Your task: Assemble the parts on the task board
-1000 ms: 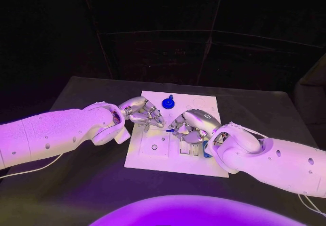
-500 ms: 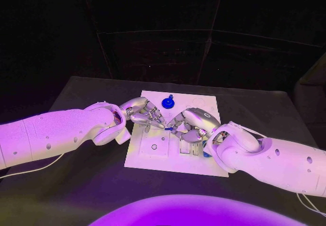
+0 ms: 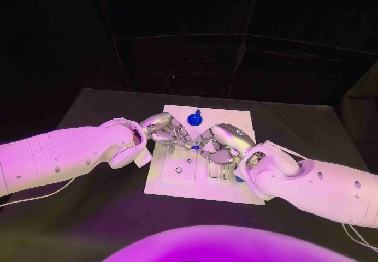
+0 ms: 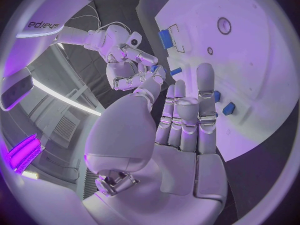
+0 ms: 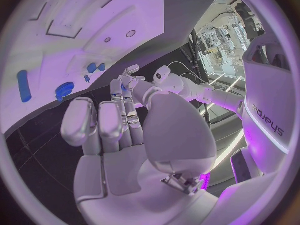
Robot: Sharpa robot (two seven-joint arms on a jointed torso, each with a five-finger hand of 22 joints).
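Note:
Over the middle of the white task board (image 3: 179,184) my two hands meet fingertip to fingertip. My right hand (image 3: 221,143) pinches a small blue part (image 3: 194,147) at its fingertips; the left wrist view shows this same part (image 4: 153,68) in the right hand (image 4: 128,65). My left hand (image 3: 167,131) reaches in from the other side, its fingers (image 4: 181,110) bent and its thumb tip just short of the part. I cannot tell whether the thumb touches it. A round blue part (image 3: 195,117) stands at the board's far edge.
Another blue part (image 3: 238,178) lies on the board beside my right wrist. Several more blue parts (image 5: 64,90) and empty slots (image 3: 214,172) show on the board. The black table (image 3: 94,109) surrounds the board, with both forearms low over its near half.
My right hand has carried the small blue part a little up and left toward my left hand. The gap between the two hands has closed.

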